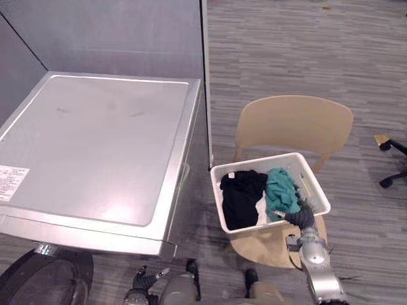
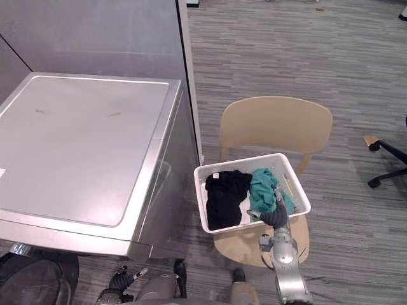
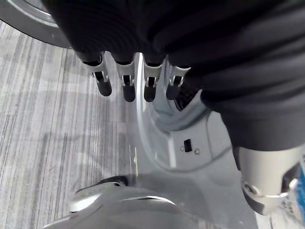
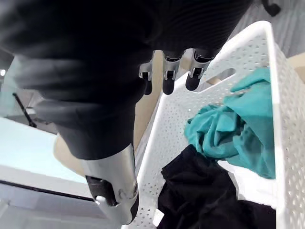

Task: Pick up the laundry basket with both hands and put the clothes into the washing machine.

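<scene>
A white perforated laundry basket sits on a tan wooden chair. It holds a black garment, a teal garment and a bit of white cloth. My right hand is at the basket's near right corner. In the right wrist view its fingers are straight, just over the rim by the handle slot, holding nothing. My left hand hangs low beside the washing machine, fingers relaxed and empty.
The washing machine's round door stands open at the lower left, below its flat grey lid. A grey partition wall rises behind the machine. An office chair's wheeled base is at the right edge, on striped grey carpet.
</scene>
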You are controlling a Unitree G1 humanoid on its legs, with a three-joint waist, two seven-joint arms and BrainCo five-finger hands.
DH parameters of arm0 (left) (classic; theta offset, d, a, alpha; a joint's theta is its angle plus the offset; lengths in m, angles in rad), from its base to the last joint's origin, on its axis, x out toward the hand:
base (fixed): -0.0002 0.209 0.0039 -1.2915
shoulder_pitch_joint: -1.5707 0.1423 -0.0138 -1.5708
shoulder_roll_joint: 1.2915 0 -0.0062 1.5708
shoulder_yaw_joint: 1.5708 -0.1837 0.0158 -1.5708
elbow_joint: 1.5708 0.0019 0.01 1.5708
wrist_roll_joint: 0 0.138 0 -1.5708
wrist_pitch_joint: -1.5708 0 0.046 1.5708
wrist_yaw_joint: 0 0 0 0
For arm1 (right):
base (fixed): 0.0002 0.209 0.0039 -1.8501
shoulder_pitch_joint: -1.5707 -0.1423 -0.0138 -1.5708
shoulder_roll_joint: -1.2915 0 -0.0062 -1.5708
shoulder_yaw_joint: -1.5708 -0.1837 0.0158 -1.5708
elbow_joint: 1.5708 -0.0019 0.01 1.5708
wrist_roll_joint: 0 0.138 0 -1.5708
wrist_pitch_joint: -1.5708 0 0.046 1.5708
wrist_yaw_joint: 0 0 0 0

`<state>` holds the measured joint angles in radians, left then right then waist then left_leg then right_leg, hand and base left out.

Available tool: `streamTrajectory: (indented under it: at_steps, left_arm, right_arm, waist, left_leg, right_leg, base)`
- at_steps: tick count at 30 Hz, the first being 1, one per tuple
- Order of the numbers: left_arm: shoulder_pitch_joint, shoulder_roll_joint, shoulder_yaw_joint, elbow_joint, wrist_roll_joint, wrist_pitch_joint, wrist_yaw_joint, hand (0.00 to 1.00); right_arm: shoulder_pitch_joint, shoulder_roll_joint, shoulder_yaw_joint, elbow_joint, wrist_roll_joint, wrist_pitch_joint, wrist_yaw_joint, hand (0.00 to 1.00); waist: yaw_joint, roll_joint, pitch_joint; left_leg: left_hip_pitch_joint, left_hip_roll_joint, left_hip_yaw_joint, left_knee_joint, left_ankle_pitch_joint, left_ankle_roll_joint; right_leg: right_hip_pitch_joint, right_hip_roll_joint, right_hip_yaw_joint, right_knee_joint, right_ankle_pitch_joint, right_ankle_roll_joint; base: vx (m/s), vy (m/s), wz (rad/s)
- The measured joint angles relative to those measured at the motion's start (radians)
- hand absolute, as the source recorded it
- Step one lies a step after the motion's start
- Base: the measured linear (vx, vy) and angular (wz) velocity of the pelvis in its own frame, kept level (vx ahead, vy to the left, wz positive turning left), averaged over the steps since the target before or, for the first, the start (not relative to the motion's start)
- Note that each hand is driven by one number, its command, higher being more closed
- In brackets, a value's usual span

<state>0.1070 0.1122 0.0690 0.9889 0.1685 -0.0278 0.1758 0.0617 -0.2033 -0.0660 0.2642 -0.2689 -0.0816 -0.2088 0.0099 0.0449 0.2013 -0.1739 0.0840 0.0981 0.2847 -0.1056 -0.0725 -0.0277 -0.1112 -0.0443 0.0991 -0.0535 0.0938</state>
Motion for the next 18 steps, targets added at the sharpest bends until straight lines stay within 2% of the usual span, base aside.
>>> streamTrajectory:
  at_steps: [4,6,8,9,12,14,16,18]
  left_arm:
    - [-0.01,0.001,0.0,-0.002,-0.001,-0.002,0.002,0.0]
    - [-0.038,0.001,0.002,-0.007,-0.011,-0.006,0.016,0.0]
    - [-0.061,0.001,0.003,-0.013,-0.025,-0.01,0.029,0.0]
    - [-0.072,0.0,0.009,-0.024,-0.046,-0.022,0.04,0.0]
    - [-0.094,-0.005,0.025,-0.034,-0.078,-0.028,0.05,0.0]
    - [-0.111,-0.02,0.037,-0.036,-0.088,-0.028,0.054,0.0]
    - [-0.149,-0.051,0.072,-0.042,-0.099,-0.028,0.071,0.0]
    - [-0.175,-0.059,0.097,-0.059,-0.119,-0.03,0.076,0.0]
  right_arm:
    - [-0.188,-0.11,0.028,0.13,-0.038,0.024,-0.012,0.0]
    - [-0.355,-0.195,0.083,0.246,-0.068,0.045,-0.024,0.0]
    - [-0.439,-0.221,0.085,0.308,-0.081,0.056,-0.04,0.0]
    - [-0.511,-0.237,0.093,0.369,-0.086,0.066,-0.049,0.0]
    - [-0.647,-0.259,0.125,0.468,-0.086,0.075,-0.055,0.0]
    - [-0.715,-0.263,0.13,0.511,-0.086,0.087,-0.064,0.0]
    - [-0.802,-0.28,0.2,0.557,-0.086,0.093,-0.077,0.0]
    - [-0.863,-0.277,0.255,0.579,-0.085,0.099,-0.078,0.0]
  waist:
    - [0.006,0.018,0.075]
    - [0.014,0.03,0.143]
    - [0.034,0.037,0.187]
    - [0.054,0.039,0.216]
    - [0.069,0.035,0.236]
    - [0.09,0.035,0.24]
    - [0.116,0.034,0.249]
    - [0.116,0.034,0.25]
  left_leg:
    - [-0.072,0.004,-0.016,0.042,0.001,0.009]
    - [-0.148,0.003,-0.022,0.057,0.024,0.037]
    - [-0.183,0.002,-0.027,0.061,0.035,0.04]
    - [-0.219,0.0,-0.038,0.06,0.043,0.039]
    - [-0.297,-0.012,-0.069,0.036,0.09,0.039]
    - [-0.334,-0.013,-0.073,0.025,0.111,0.039]
    - [-0.395,-0.009,-0.092,0.029,0.125,0.038]
    - [-0.443,-0.007,-0.117,0.029,0.141,0.037]
  right_leg:
    - [-0.067,0.004,-0.005,0.042,0.003,0.005]
    - [-0.156,0.004,-0.006,0.103,0.003,0.005]
    - [-0.199,0.003,-0.009,0.131,0.003,0.005]
    - [-0.237,0.001,-0.017,0.152,0.003,0.005]
    - [-0.324,-0.012,-0.054,0.183,0.0,0.001]
    - [-0.369,-0.016,-0.064,0.196,-0.001,-0.002]
    - [-0.425,-0.016,-0.086,0.215,-0.003,-0.008]
    - [-0.459,-0.013,-0.116,0.22,-0.003,-0.015]
  base:
    - [-0.13,0.031,0.03]
    - [-0.18,0.017,0.07]
    - [-0.16,0.008,0.11]
    - [-0.16,0.008,0.14]
    - [-0.12,-0.018,0.34]
    - [-0.05,-0.027,0.2]
    - [-0.03,-0.036,0.14]
    - [0.0,-0.06,0.28]
